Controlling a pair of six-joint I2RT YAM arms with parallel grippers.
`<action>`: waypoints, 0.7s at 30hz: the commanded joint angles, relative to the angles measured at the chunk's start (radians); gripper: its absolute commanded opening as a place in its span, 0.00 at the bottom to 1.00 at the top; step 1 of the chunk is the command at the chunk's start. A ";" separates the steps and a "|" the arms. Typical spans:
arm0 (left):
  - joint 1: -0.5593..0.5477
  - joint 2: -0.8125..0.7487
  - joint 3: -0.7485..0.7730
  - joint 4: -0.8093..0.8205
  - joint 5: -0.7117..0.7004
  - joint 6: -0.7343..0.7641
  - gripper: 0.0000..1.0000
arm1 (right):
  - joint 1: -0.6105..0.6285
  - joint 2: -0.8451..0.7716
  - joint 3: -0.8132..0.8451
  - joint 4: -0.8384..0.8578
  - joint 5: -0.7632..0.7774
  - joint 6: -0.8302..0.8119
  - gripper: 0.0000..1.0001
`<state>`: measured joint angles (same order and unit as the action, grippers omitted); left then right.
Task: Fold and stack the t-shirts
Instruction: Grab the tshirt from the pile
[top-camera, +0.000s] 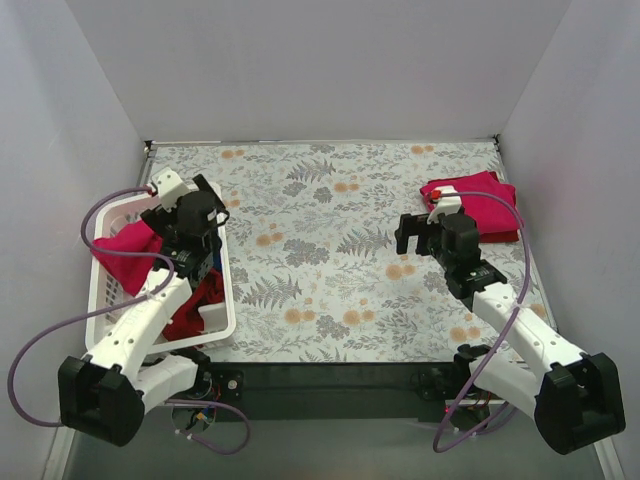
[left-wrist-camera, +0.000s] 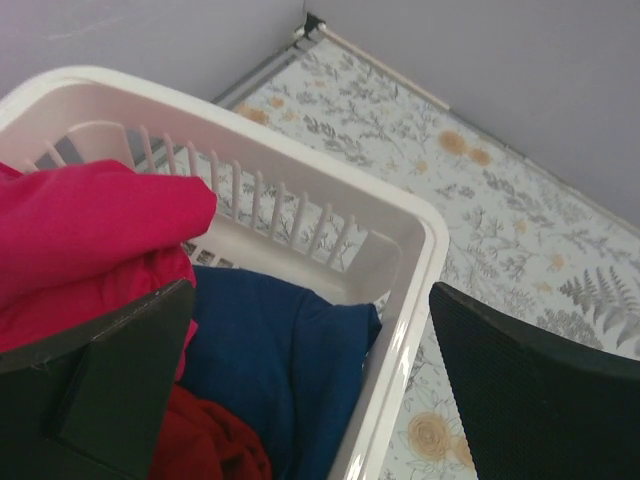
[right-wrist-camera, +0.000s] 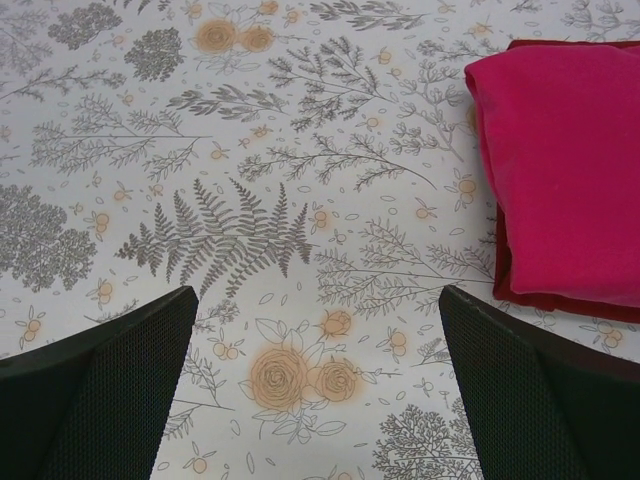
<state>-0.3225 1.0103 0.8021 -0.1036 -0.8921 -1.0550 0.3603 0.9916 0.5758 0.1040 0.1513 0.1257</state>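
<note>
Your left gripper (left-wrist-camera: 312, 293), jaws apart, hovers over the basket (left-wrist-camera: 400, 210) of unfolded t-shirts (left-wrist-camera: 280, 340); your right gripper (right-wrist-camera: 318, 295), also apart, hangs near the folded stack (right-wrist-camera: 570, 170) on the bench (right-wrist-camera: 150, 200). Next, probably: lower and pinch the pink shirt (left-wrist-camera: 90, 220).

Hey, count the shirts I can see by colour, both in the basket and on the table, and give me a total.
Pink shirts: 2
Dark red shirts: 2
Navy shirt: 1
Total: 5 showing; 3 in the basket, 2 stacked on the table.
</note>
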 joint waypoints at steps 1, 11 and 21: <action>0.017 0.053 0.049 -0.166 0.070 -0.098 0.98 | -0.001 0.024 0.018 0.022 -0.067 0.012 0.98; -0.003 -0.075 -0.050 -0.404 0.148 -0.342 0.89 | -0.003 0.105 0.029 0.030 -0.144 0.051 0.98; -0.081 -0.114 -0.044 -0.685 0.114 -0.559 0.79 | -0.001 0.105 0.024 0.030 -0.168 0.049 0.98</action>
<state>-0.3962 0.9405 0.7624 -0.6636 -0.7650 -1.5200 0.3603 1.1107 0.5758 0.1051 -0.0040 0.1658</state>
